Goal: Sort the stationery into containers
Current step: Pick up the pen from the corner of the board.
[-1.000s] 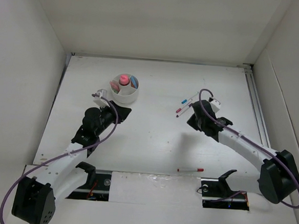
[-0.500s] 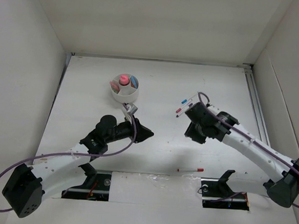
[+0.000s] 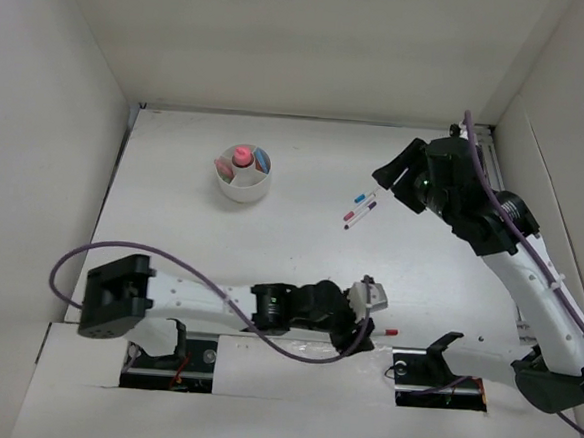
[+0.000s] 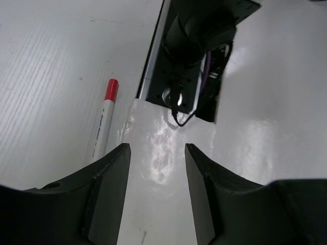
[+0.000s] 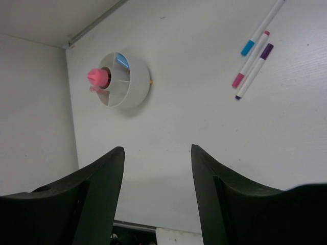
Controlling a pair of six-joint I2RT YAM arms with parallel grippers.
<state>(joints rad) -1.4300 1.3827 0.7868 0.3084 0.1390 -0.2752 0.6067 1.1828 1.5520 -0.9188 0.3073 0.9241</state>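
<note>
Nearest, nothing held in the left fingers [image 4: 196, 173], parted moderately over the glossy near strip of the tabletop [image 4: 46, 61]. Just left of them, outside the gap, a red-capped pen [image 4: 104, 120]. Risk of missing it, or of pushing it into a roll, if closed here. Straight ahead, the black arm mount [image 4: 199, 35] with its cable [image 4: 175, 104], easy to snag. Farther, nothing either in the right fingers [image 5: 204, 178], parted wide, high above the tabletop. Beyond them to the right, three capped pens [image 5: 255, 48]. To the left, well apart, the white cup [image 5: 122, 79].
</note>
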